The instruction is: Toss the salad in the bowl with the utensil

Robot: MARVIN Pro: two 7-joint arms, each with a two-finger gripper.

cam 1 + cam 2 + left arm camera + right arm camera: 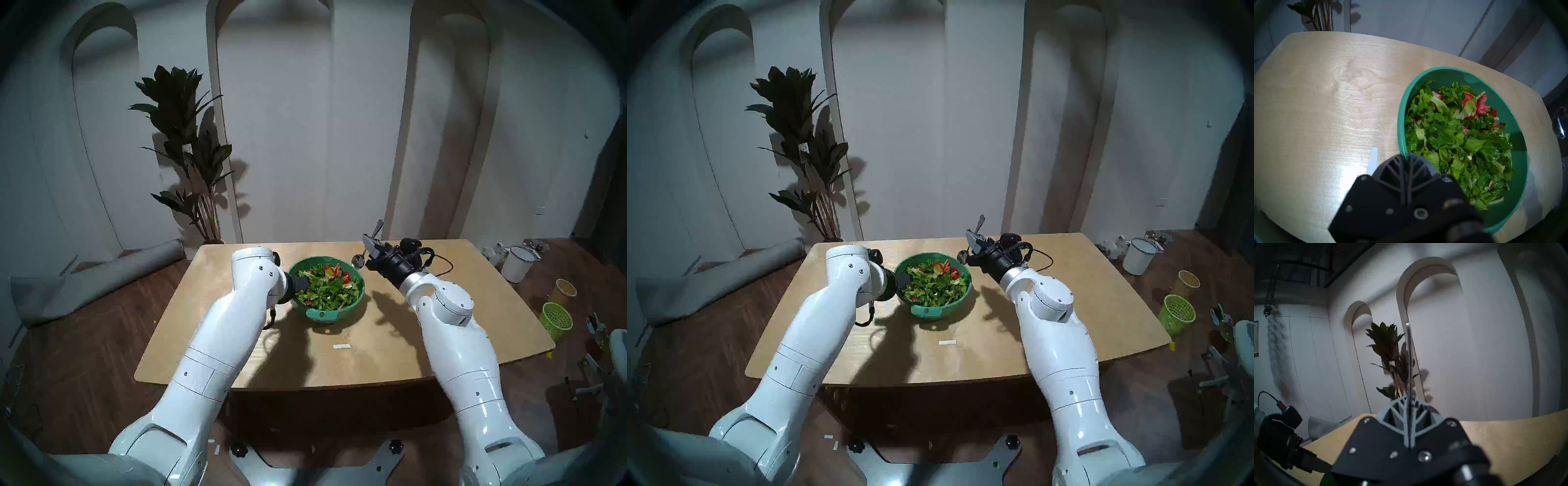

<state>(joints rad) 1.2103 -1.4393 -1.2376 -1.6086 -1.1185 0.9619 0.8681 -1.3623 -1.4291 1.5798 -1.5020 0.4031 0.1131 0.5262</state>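
The teal-green bowl (321, 315) stands mid-table, holding the salad (327, 288) of chopped lettuce with red pieces. My left gripper (301, 282) is shut on the bowl's left rim; in the left wrist view its fingers (1407, 157) pinch the rim of the bowl (1508, 105) beside the salad (1457, 144). My right gripper (371, 246) is shut on the metal spoon (358, 260), held in the air just right of and behind the bowl. The spoon's round end points down-left, outside the rim. Its handle (1409, 361) sticks up in the right wrist view.
The wooden table (441, 339) carries a white tape strip (341, 346) in front of the bowl. On the floor to the right are a lime-green mesh basket (556, 319), a yellow cup (565, 290) and a white pot (517, 263). A potted plant (190, 152) stands behind the table on the left.
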